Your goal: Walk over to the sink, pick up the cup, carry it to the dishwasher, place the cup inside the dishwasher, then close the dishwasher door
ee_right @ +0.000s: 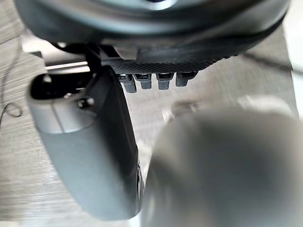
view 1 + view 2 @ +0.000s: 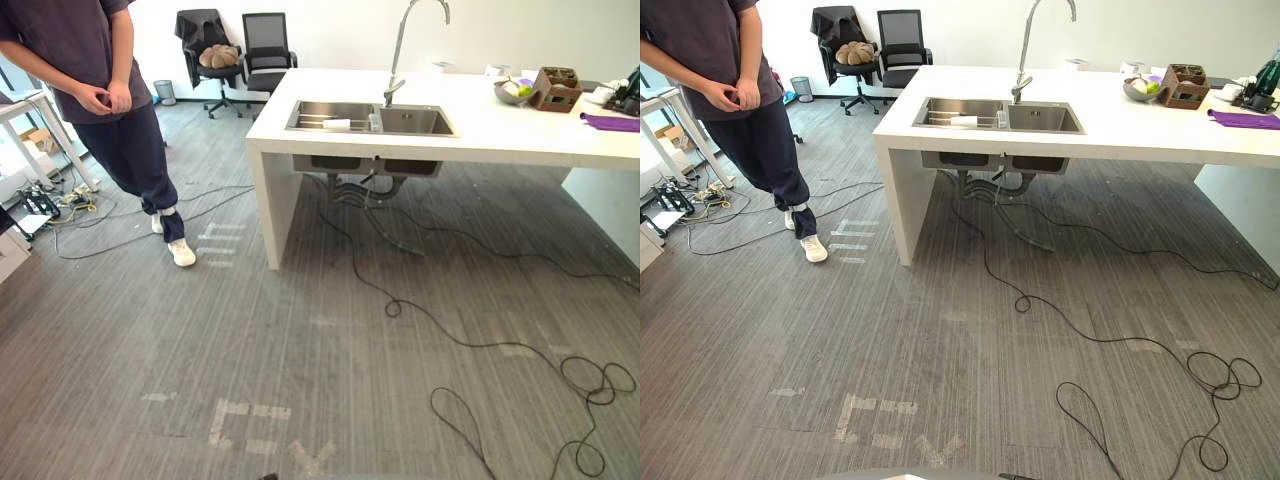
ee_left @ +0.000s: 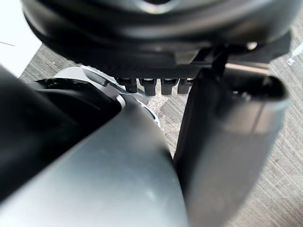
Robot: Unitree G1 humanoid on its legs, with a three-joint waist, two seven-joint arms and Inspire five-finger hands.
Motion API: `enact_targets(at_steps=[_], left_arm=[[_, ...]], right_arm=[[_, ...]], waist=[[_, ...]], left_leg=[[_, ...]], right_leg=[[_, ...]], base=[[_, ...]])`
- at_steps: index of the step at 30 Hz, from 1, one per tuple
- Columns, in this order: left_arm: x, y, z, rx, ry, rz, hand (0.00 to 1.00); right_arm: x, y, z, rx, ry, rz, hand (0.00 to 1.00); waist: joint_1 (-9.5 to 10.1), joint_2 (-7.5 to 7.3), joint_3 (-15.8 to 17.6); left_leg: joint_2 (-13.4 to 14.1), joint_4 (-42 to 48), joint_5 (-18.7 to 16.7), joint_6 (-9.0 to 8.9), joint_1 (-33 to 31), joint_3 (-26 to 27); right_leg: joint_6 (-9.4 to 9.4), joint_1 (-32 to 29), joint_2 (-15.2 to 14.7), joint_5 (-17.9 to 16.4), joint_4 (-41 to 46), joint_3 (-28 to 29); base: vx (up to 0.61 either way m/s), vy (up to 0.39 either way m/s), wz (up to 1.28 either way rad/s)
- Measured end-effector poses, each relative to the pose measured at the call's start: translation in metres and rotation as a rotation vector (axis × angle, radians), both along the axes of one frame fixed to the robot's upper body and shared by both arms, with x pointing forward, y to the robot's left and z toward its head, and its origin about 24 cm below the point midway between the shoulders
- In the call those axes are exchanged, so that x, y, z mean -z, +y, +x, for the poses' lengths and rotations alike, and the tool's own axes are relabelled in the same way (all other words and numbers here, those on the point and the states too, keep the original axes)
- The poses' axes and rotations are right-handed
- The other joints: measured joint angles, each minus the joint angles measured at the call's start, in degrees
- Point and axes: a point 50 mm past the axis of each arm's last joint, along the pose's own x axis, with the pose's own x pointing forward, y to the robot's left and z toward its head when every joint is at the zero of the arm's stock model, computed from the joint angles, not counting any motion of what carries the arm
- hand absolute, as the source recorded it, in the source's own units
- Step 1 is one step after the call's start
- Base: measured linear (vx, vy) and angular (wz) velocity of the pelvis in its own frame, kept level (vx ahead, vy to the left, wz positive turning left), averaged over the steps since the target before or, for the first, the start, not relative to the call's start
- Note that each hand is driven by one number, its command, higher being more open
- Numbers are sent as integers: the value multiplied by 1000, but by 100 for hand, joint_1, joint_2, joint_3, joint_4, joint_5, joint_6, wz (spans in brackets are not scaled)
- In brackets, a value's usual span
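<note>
I stand on the grey floor (image 2: 300, 330), well apart from the white bench (image 2: 480, 135). The sink (image 2: 415, 122) is set into the bench's near left part, with two basins side by side and a tall curved tap (image 2: 400, 45) behind the divider. A small white thing that I take for the cup (image 2: 337, 124) lies in the left basin, close to the divider; it is too small to make out more. It is in neither of my hands.

My left hand (image 3: 156, 42) hangs over the floor. Its fingers (image 3: 149, 85) sit in a loose row beside the thumb (image 3: 227, 142), relaxed, with nothing between them. My right hand (image 1: 151, 28) hangs the same way, its fingers (image 1: 163, 80) slack beside the thumb (image 1: 90, 151) and holding nothing.

Further right on the bench are a bowl (image 2: 512, 92) with fruit in it, a brown box (image 2: 556, 90) just beside the bowl, and a purple cloth (image 2: 612, 122) near the right edge.

A person (image 2: 100, 60) in dark clothes and white shoes stands on the floor to my left, hands clasped in front. Two black chairs (image 2: 265, 45) stand by the far wall, with a small bin (image 2: 165, 92) near them. Pale tape marks (image 2: 245, 415) lie on the floor close in front of me.
</note>
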Motion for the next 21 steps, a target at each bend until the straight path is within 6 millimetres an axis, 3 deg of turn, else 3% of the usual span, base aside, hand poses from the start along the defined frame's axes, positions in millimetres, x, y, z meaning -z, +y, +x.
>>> enact_targets(at_steps=[7, 11, 21], left_arm=[[0, 3, 10, 113, -28, 59, 100], [-1, 5, 14, 156, -31, 86, 100], [0, 7, 11, 50, 39, 181, 100]], right_arm=[[0, 0, 5, 14, -19, 1, 100], [0, 1, 2, 149, -22, 82, 100], [0, 4, 3, 217, -57, 162, 100]], waist=[[-2, 7, 155], [-16, 36, 231], [-37, 72, 291]], left_leg=[[-18, -30, 15, -5, 71, -23], [-16, -31, 16, -6, 81, -11], [-12, -32, 17, -7, 159, 51]], right_leg=[[75, 122, -6, 4, -86, -80], [132, 123, -5, 2, -87, -77], [224, 191, -5, 1, -85, -23]], base=[[-13, -21, 6], [-40, -23, -1], [-38, -20, -3]])
